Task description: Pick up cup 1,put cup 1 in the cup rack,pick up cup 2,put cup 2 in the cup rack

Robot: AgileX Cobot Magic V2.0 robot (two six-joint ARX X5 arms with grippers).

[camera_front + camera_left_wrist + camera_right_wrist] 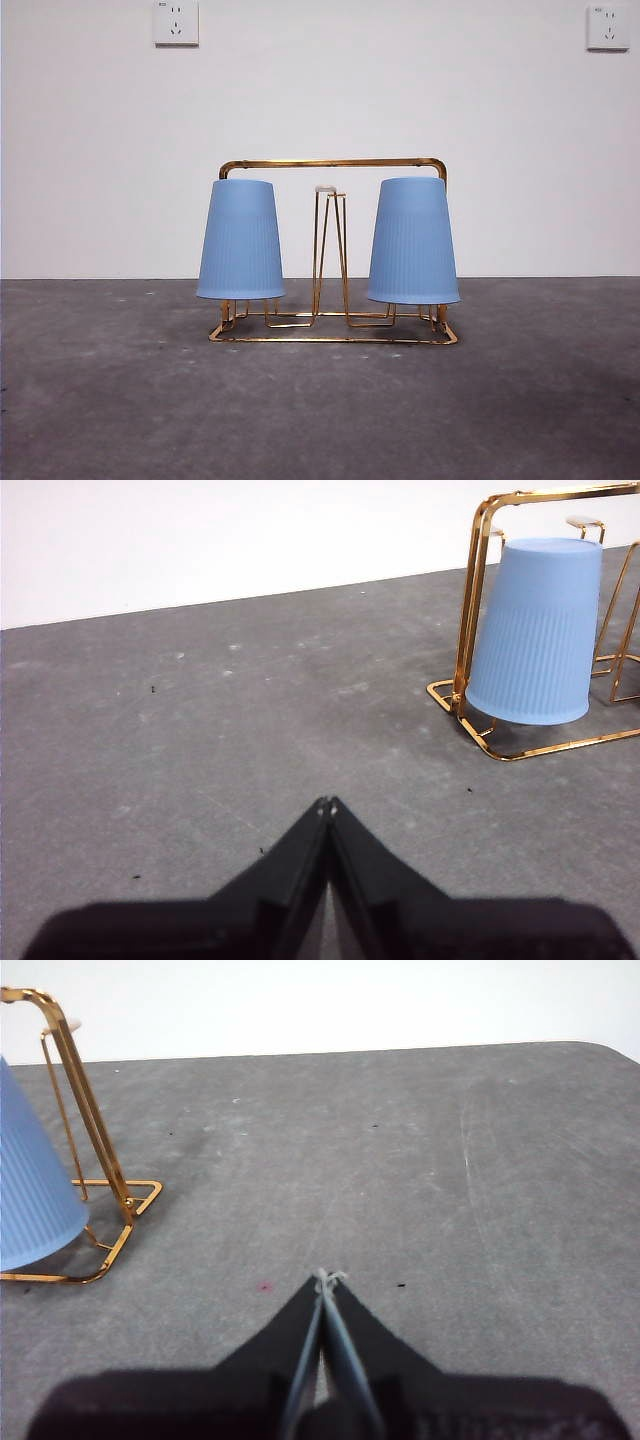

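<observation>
While both blue cups (241, 240) (413, 241) hang upside down on the gold rack (333, 163), long axes upright, each hand (326, 804) (328, 1278) rests with jaws together over bare table (120, 400), the rack well ahead, neither clearly nearer.

A dark grey, rough, mottled surface (110, 400) fills the lower part of the front view, flecked with paler scuffs and small dark specks. In the right wrist view its far corner is rounded, faint straight scratches cross it, and a tiny reddish spot (264, 1286) sits on it. Behind the surface stands a plain white wall (100, 160). High on that wall are two white square electrical sockets, one (176, 22) towards the left and one (608, 27) at the right edge, well apart, each showing small dark pin slots.
</observation>
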